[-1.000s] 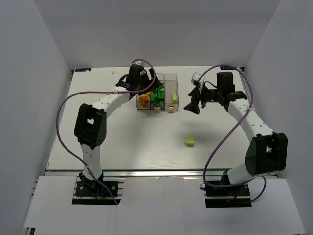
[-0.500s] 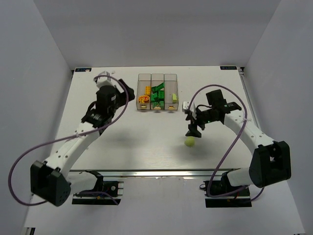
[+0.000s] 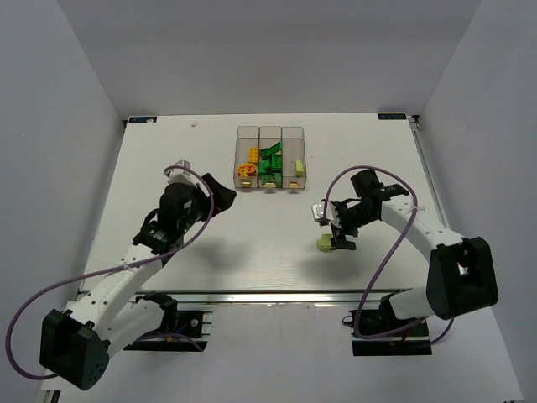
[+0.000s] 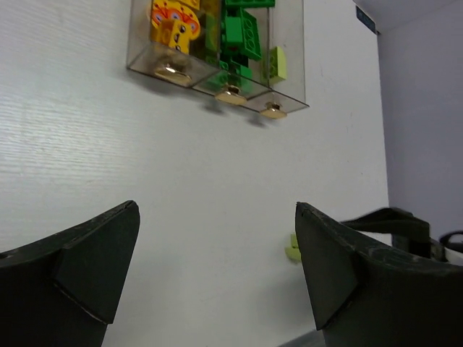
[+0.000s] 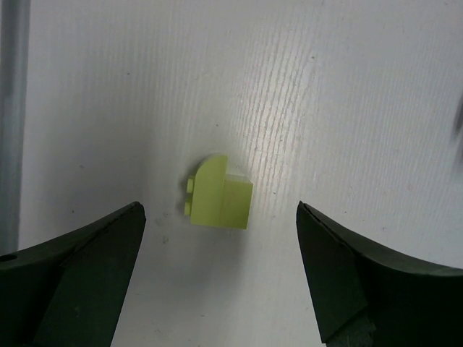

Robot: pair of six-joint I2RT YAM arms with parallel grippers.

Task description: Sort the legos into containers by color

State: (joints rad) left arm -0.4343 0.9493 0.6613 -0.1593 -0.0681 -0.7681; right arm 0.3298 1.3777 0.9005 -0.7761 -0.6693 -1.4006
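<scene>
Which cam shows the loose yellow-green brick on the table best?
Right wrist: the yellow-green brick sits centred, close and unobstructed, studs visible. Top external shows only a small blob beside the right gripper. Left wrist catches just a sliver, low right.

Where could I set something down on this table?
Bare spots: the far left corner beside the bins, the far right corner past them, and the middle strip between the left gripper and right gripper. Crowded: around the right one, open over the pale brick.

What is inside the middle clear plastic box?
Bright green studded plastic bricks, piled together in that narrow bin. The pile hides its lower bricks, so their number is unclear.
</scene>
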